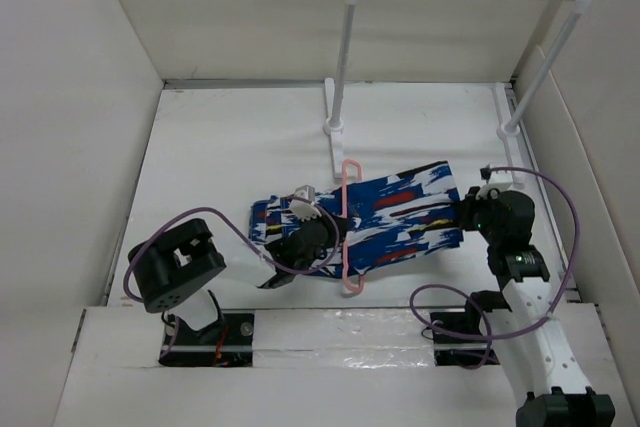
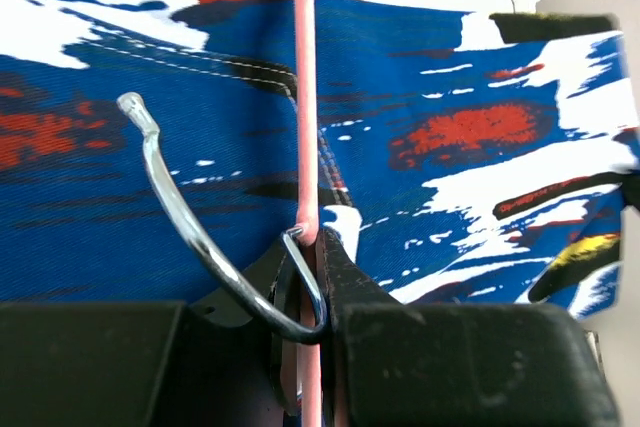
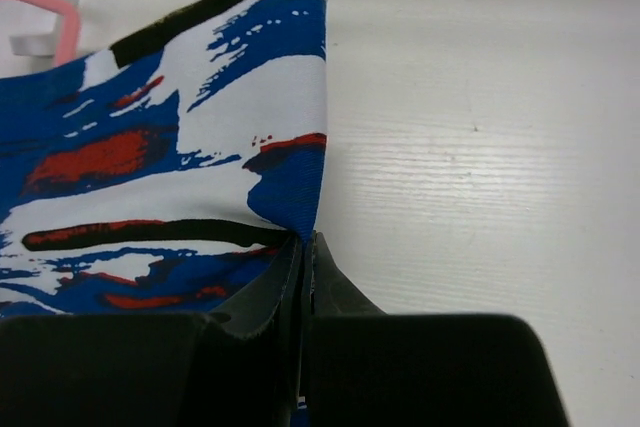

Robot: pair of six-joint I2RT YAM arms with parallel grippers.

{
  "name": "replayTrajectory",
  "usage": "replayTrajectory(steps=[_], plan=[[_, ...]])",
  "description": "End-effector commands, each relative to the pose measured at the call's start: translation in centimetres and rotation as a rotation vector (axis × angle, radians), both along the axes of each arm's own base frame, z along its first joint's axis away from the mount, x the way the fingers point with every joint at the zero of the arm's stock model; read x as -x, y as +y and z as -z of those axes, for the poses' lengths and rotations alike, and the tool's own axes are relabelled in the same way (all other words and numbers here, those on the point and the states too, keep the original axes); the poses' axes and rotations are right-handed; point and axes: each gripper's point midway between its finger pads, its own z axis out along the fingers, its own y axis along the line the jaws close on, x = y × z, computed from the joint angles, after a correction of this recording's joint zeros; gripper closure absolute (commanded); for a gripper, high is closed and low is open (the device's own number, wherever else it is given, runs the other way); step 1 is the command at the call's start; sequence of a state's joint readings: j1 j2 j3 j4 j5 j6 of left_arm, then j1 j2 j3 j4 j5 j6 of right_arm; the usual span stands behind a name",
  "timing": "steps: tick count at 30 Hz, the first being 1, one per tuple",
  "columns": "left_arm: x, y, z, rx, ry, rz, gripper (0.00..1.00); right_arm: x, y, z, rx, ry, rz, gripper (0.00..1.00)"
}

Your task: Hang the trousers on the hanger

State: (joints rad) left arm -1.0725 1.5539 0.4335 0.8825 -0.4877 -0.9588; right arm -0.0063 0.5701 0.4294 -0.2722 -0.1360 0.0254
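**Both grippers clamped, one on the hanger and one on the trousers**

From the overhead camera I see the trousers (image 1: 400,212), royal blue with white, red, black and yellow splashes. They stretch across the middle of the white table (image 1: 230,147), their right end held up off it, and reach toward its right edge. The white-posted rack (image 1: 340,57) stands behind them near the far edge.

The pink hanger (image 1: 346,237) lies across the trousers, running from far to near. I cannot tell whether any fabric passes through it.

My left gripper (image 1: 325,239) is pinched tight on the hanger. In the left wrist view its fingers meet on the pink bar just where the metal hook (image 2: 190,237) joins, and the hook curls away to the left.

My right gripper (image 1: 467,209) is at the trousers' right end. In its wrist view the jaws are pressed together on the fabric's edge.
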Motion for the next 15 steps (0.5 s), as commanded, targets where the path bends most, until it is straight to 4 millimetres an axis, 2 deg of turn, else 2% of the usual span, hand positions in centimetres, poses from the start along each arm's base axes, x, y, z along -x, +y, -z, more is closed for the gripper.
replayTrajectory(steps=[1,2,3,7,11,13,15], plan=[[-0.5,3.0,1.0,-0.101,0.000,-0.071,1.00,-1.8,-3.9,-3.5,0.110,-0.107,0.137,1.00],[-0.5,2.9,0.9,-0.101,-0.003,-0.068,1.00,-1.9,-4.1,-3.0,0.107,-0.088,0.136,1.00],[-0.5,2.8,0.9,-0.098,-0.004,-0.063,1.00,-2.1,-3.5,-3.0,0.092,-0.096,0.105,1.00],[-0.8,2.7,0.7,-0.116,-0.009,-0.067,1.00,-2.2,-4.5,-2.6,0.091,-0.088,0.139,1.00],[-0.5,2.0,0.4,-0.111,-0.013,-0.041,1.00,-2.5,-4.5,-2.4,0.081,-0.084,0.123,1.00],[-0.3,1.2,-0.8,-0.105,-0.039,-0.048,1.00,-2.7,-4.5,-1.4,0.068,-0.060,0.117,1.00],[-0.5,1.4,-1.5,-0.128,-0.052,-0.070,1.00,-2.8,-4.3,-0.8,0.057,-0.047,0.111,1.00]])
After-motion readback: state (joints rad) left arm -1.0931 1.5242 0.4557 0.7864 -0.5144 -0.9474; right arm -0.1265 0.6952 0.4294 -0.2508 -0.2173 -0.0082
